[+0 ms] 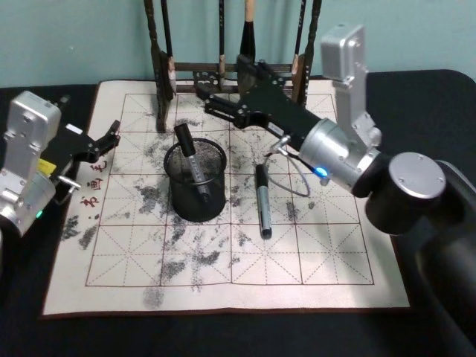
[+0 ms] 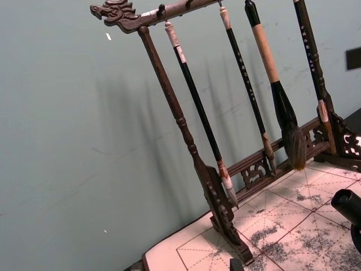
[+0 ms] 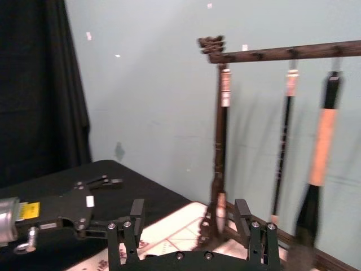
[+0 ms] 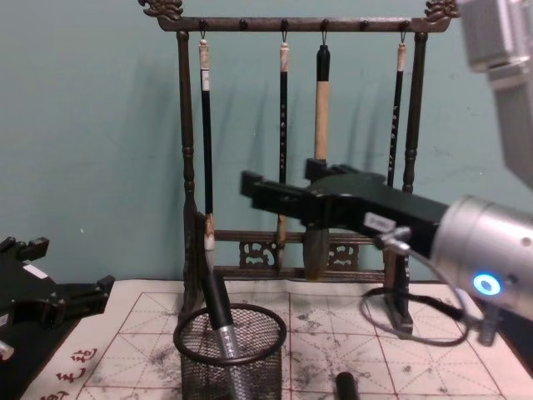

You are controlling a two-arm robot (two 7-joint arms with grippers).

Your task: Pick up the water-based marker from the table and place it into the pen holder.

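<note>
A black-and-silver water-based marker (image 1: 262, 199) lies on the ink-stained mat (image 1: 335, 253), just right of the black mesh pen holder (image 1: 197, 199). Its end shows low in the chest view (image 4: 346, 385). Another marker (image 1: 187, 152) stands tilted inside the holder (image 4: 250, 360), its cap above the rim (image 4: 215, 300). My right gripper (image 1: 223, 80) hangs open and holds nothing, above the mat behind the holder, with its fingers spread (image 3: 137, 214). My left gripper (image 1: 111, 137) rests open at the mat's left edge, also in the chest view (image 4: 71, 267).
A tall carved wooden brush rack (image 4: 185, 167) with several hanging brushes (image 4: 321, 100) stands along the mat's far edge, right behind my right gripper. A grey cable (image 1: 297, 175) loops from the right wrist over the mat. Black tabletop (image 1: 44, 335) surrounds the mat.
</note>
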